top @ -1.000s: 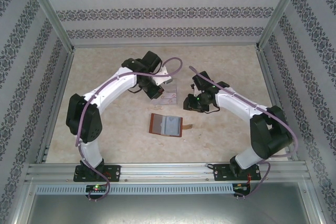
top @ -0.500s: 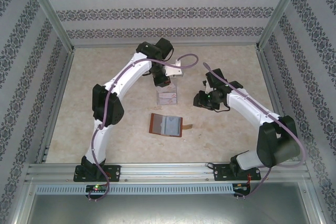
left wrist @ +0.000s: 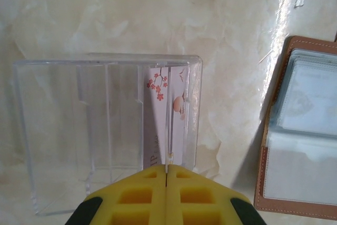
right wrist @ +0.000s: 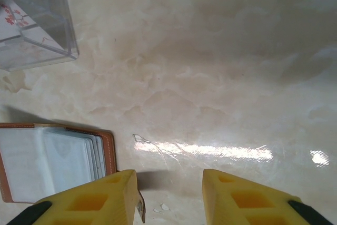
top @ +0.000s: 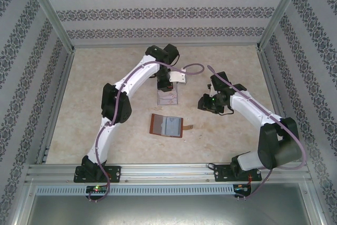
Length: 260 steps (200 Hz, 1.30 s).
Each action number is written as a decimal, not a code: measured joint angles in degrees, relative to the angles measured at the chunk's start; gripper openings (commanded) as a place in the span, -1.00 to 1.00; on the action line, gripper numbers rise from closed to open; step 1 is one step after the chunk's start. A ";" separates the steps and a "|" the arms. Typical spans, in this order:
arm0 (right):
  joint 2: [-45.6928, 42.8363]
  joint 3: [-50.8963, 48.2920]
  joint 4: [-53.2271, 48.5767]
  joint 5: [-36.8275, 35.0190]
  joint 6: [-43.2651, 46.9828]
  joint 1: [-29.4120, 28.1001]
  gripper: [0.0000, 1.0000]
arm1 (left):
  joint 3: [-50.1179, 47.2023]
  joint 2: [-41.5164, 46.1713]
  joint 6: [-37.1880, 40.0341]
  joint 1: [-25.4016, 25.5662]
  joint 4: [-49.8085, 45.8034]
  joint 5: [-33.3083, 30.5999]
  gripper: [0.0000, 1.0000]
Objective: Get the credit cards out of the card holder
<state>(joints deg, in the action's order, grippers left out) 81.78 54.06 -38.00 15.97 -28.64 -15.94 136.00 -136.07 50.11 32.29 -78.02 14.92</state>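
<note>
The left hand [left wrist: 166,196] is pinched tight on a thin, pale, rectangular credit card [left wrist: 178,104] printed with pink blossom. The card stands inside the clear plastic tray [left wrist: 58,130], in the end compartment nearest the reddish-brown leather folding card holder [left wrist: 305,125]. The holder lies open on the marbled bench [right wrist: 210,77], near the tray but apart from it. The right hand [right wrist: 168,193] hovers half-open and empty beside the holder. To release well, sink the card low between the walls and part the fingers only slightly. Then rise straight up, so the light tray is not dragged.
</note>
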 measured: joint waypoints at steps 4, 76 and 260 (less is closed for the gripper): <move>0.00 -0.04 0.02 0.00 0.07 0.09 -0.21 | 0.00 -0.22 0.07 0.00 0.00 -0.02 -1.00; 0.52 -0.72 0.50 0.57 0.15 0.11 -0.21 | 0.00 -3.23 1.60 0.00 -0.02 0.90 -0.93; 1.49 -0.87 0.70 1.44 0.13 0.11 -0.20 | 1.03 -4.37 0.74 0.02 5.81 -3.65 -0.66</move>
<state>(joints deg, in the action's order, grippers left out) 83.26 53.19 -37.30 17.41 -28.51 -15.84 137.03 -140.44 50.85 32.32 -72.20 11.27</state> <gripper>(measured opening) 0.399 0.174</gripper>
